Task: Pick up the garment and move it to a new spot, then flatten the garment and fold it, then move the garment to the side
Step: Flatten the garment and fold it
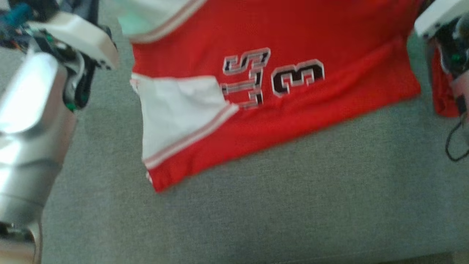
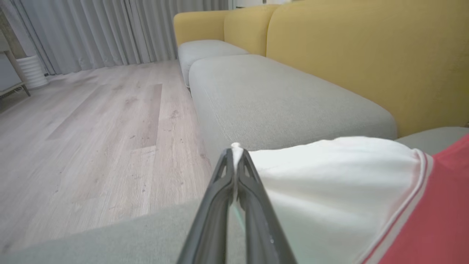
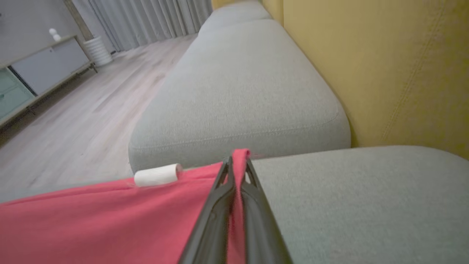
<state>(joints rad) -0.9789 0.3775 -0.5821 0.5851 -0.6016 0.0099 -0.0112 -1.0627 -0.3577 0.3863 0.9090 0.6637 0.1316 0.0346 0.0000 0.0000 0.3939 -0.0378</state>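
The garment is a red jersey with white sleeves, striped trim and black-and-white numerals. It is spread across the grey sofa seat, and its upper part runs off the top of the head view. In the left wrist view my left gripper is shut on the tip of a white sleeve, stretched taut to the right. In the right wrist view my right gripper is shut on a pinched corner of the red cloth. A small white roll of cloth sits at the garment's far edge.
Yellow sofa backrests stand behind the grey seat cushions. A pale wooden floor lies beside the sofa, with grey curtains and a low cabinet beyond. My silver left forearm fills the left of the head view.
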